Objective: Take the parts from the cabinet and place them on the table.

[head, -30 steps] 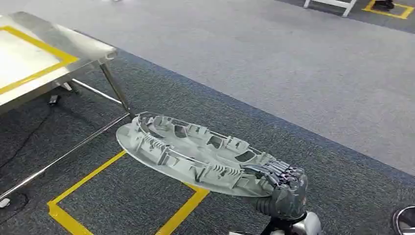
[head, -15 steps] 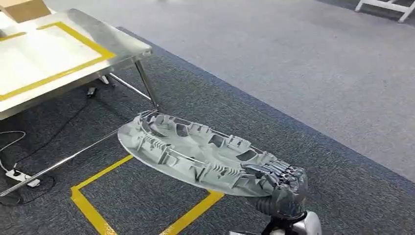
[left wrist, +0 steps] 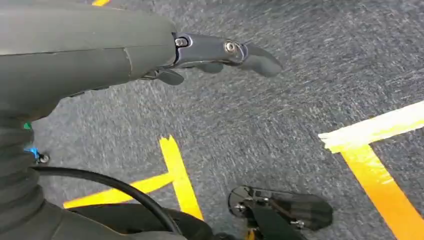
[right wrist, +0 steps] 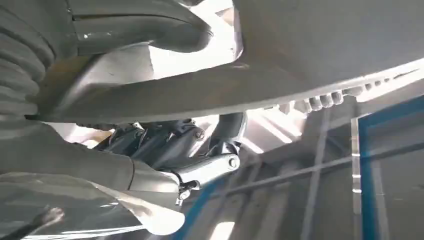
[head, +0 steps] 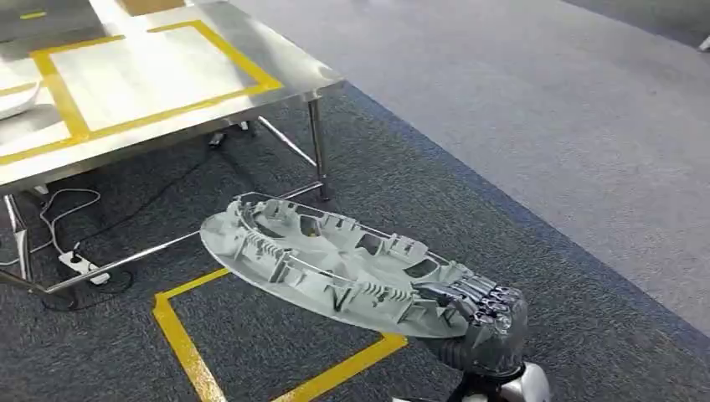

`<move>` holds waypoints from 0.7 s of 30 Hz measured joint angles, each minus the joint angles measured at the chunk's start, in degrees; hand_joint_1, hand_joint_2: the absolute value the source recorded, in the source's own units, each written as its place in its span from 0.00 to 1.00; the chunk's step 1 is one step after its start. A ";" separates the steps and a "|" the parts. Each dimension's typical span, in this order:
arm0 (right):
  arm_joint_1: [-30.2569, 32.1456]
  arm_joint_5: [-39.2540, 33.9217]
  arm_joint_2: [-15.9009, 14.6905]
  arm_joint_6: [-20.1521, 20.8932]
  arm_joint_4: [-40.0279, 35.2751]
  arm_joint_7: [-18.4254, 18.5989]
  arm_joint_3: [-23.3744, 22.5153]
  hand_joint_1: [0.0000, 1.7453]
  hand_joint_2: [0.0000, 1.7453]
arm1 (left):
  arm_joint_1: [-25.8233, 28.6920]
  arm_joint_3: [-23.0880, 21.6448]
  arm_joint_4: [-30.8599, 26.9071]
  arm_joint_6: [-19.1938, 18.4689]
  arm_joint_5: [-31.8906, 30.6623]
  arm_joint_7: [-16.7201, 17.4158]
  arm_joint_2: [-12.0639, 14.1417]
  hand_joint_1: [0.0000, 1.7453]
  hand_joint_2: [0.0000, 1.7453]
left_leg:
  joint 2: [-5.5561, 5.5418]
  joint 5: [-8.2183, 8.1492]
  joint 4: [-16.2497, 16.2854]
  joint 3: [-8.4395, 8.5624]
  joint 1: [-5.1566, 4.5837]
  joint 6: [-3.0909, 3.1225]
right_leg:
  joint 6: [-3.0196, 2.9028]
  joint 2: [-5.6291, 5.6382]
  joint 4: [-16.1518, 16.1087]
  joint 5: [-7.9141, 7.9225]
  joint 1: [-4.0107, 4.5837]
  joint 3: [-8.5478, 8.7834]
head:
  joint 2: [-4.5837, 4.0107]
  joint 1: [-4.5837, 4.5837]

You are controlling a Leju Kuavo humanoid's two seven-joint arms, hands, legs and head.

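While it lies nearly flat in the air above the dark carpet, the grey part (head: 335, 268), a long ribbed plastic panel with cut-out windows along its upper face, is gripped at its near end by the right hand (head: 477, 322), whose dark fingers (head: 486, 297) fold over the panel's edge while the grey palm sits beneath it. In the right wrist view the same panel (right wrist: 310, 55) spans the frame as a broad pale surface, with the thick grey thumb (right wrist: 145, 30) on one side of it and the darker fingers (right wrist: 200, 150) curled against the other, so the hold is a firm clamp on the rim. The far end of the part reaches out toward the table (head: 276, 71), stopping short of it and hanging lower than the tabletop, near the table's closest leg (head: 318, 146). That table is a bright metal one, with yellow tape (head: 234, 59) marking rectangles on its top. Under the table a white power strip (head: 79, 266) lies on the carpet with cables trailing from it. Beneath the part, more yellow tape (head: 180, 335) forms a corner on the carpet. The left hand (left wrist: 215, 55) hangs over the carpet well away from the part, its dark fingers slightly bent and apart, holding nothing.
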 joint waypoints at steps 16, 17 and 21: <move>0.11 -0.04 0.20 0.00 0.04 0.07 -0.15 1.00 1.00 | 0.02 0.00 0.00 -0.02 0.00 0.00 -0.02 0.00 1.00 | -2.62 -5.05 9.22 -4.36 0.09 -2.95 | -2.22 1.37 -5.88 5.47 -0.46 1.17 | 0.00 -0.59; 0.12 -0.07 0.20 0.00 0.04 0.07 -0.22 1.00 1.00 | 0.00 0.00 0.00 -0.02 0.00 0.00 0.00 0.00 1.00 | -2.10 -7.04 14.06 -6.64 0.26 -3.16 | -2.35 0.58 -5.87 5.35 -0.37 1.22 | 0.00 -0.55; 0.11 -2.77 0.74 0.00 -1.11 -0.70 -0.55 1.00 1.00 | 0.19 0.04 0.00 -0.74 0.63 -0.83 0.11 0.00 1.00 | -1.72 -2.94 11.69 -5.48 0.61 -3.36 | -2.21 -0.92 -5.84 4.99 -0.35 1.66 | 0.00 -0.59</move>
